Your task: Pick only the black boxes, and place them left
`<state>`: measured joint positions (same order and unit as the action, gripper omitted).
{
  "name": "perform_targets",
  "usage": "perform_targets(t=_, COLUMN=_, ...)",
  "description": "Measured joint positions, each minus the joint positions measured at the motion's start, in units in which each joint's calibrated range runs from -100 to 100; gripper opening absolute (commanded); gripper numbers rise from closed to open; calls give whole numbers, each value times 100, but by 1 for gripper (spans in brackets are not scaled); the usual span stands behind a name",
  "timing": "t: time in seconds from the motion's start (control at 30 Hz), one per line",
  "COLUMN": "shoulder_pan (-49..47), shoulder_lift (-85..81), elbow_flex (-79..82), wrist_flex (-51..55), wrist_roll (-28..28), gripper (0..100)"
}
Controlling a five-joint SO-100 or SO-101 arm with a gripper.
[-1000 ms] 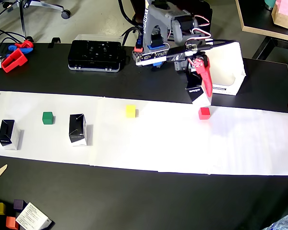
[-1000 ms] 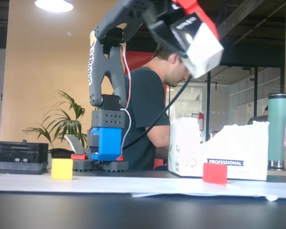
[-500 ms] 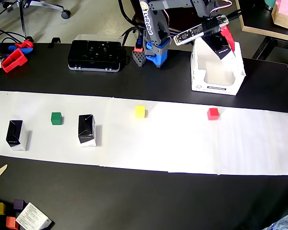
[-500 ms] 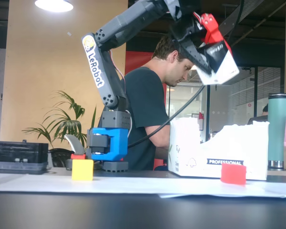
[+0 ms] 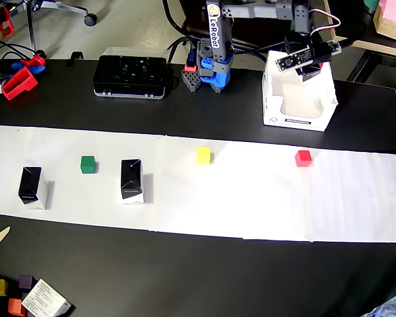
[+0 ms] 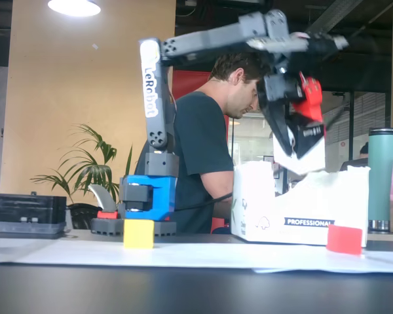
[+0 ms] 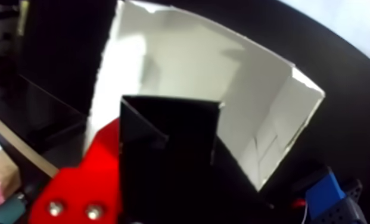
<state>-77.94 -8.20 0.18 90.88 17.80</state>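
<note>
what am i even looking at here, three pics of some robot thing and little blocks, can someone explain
It is a small desktop robot arm marked LeRobot, with a two-finger gripper at its end.

The overhead view looks down on the table at a slant. The fixed view is shot from table height, side on, with a man sitting behind the arm. The wrist view comes from a camera riding on the gripper itself.

On a strip of white paper lie a green cube, a yellow cube and a red cube, plus two upright black boxes. Behind the strip stands an open white carton.

The gripper hangs above that carton and is closed on a third black box, which fills the middle of the wrist view next to the red finger.
</note>
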Motion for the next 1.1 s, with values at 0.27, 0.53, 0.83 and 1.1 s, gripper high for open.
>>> perform_targets(t=0.27, shoulder_pan=-212, shoulder_lift=615, elbow_flex=-132, wrist_flex=-8, wrist_roll=0, gripper=42)
perform_targets(t=0.53, shoulder_pan=-46, shoulder_lift=279, elbow_flex=-159, wrist_flex=160, wrist_roll=611, gripper=43)
perform_targets(t=0.83, shoulder_pan=1403, shoulder_lift=-861, elbow_flex=-159, wrist_flex=245, wrist_roll=1665, gripper=53)
perform_targets(t=1.1, shoulder_pan=3461, shoulder_lift=-919, elbow_flex=-168, wrist_flex=262, wrist_roll=2427, gripper=53)
